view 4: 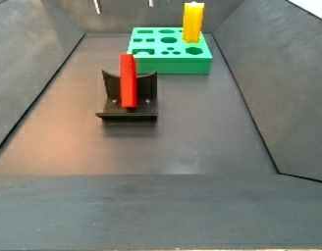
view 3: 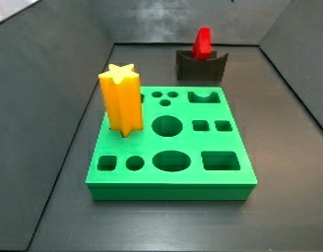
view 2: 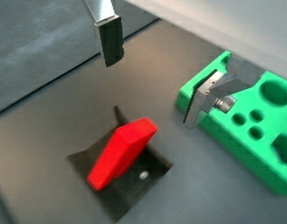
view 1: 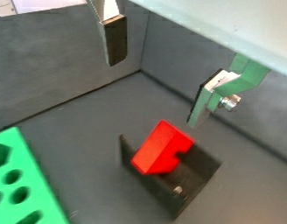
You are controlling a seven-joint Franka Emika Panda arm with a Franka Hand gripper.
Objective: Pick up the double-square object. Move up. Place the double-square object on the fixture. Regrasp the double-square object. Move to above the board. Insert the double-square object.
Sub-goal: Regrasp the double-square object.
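Double-square object upright in fixture, dark floor; pincer above, wide open, empty.

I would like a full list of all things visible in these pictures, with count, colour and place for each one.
double-square object: one, red, standing in the fixture's notch, not held.
fixture: one, nearly black, on the dark floor beside the board.
board: one, green, on the floor, many shaped holes.
star prism: one, yellow-orange, upright in the board near one edge.
gripper: one, silver fingers with dark pads, open, above the double-square object and apart from it in both wrist views.
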